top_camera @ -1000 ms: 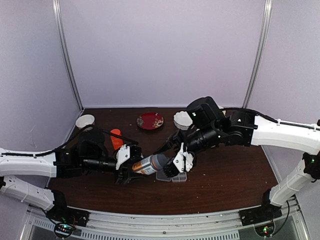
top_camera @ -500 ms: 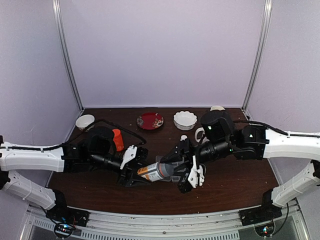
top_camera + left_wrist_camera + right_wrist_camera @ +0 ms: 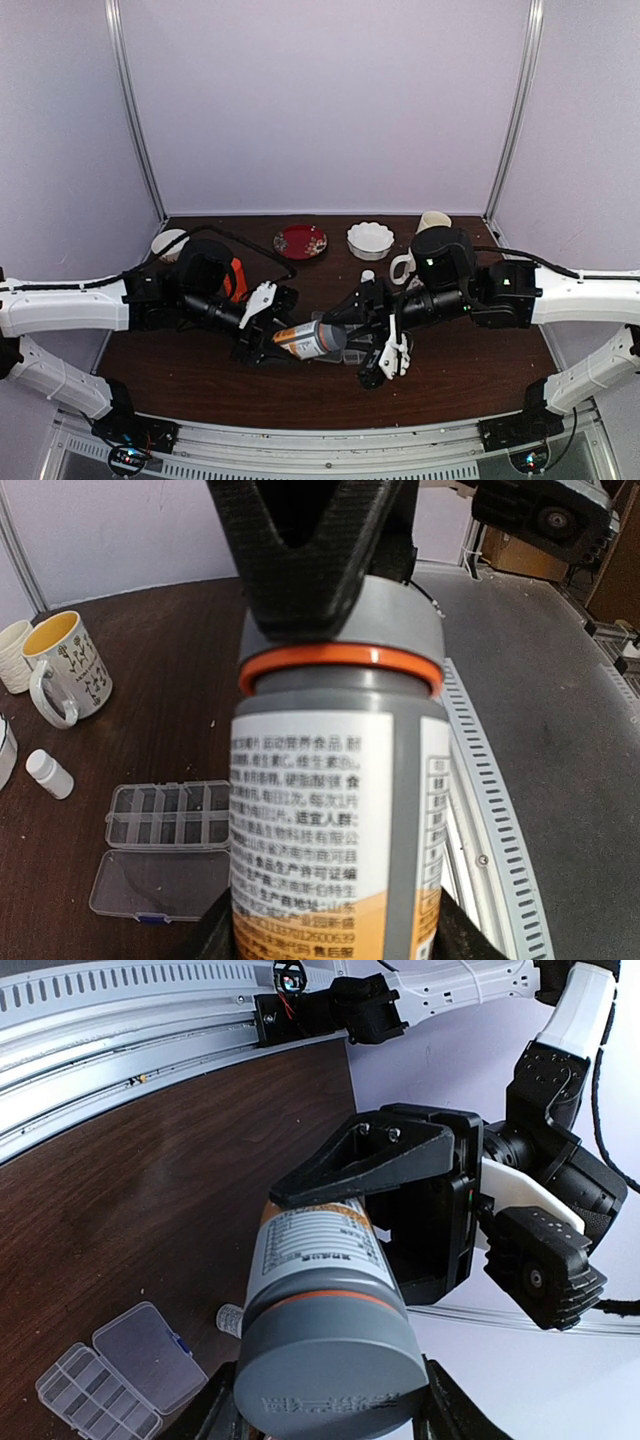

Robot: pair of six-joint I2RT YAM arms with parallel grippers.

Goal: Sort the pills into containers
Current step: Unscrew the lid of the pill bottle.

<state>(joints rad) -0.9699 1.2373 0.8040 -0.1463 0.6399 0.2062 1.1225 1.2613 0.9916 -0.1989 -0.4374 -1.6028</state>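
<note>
A grey bottle (image 3: 306, 340) with a white and orange label hangs sideways between my two grippers above the table's middle. My left gripper (image 3: 262, 335) is shut on its body (image 3: 335, 810). My right gripper (image 3: 368, 345) is shut on its grey cap (image 3: 325, 1360), fingers on both sides. The clear pill box (image 3: 165, 815) lies open on the table below, its lid (image 3: 160, 885) flat beside the cells; it also shows in the right wrist view (image 3: 110, 1385). It is mostly hidden in the top view. No pills are visible.
A small white bottle (image 3: 48, 773) stands near the pill box. At the back are a yellow-lined mug (image 3: 425, 235), a white fluted bowl (image 3: 370, 240), a red plate (image 3: 300, 241), an orange bottle (image 3: 235, 278) and a small bowl (image 3: 168, 243).
Both grippers have shifted with the grey bottle a little right and toward the near edge. The right arm has drawn back, uncovering the mug at the back.
</note>
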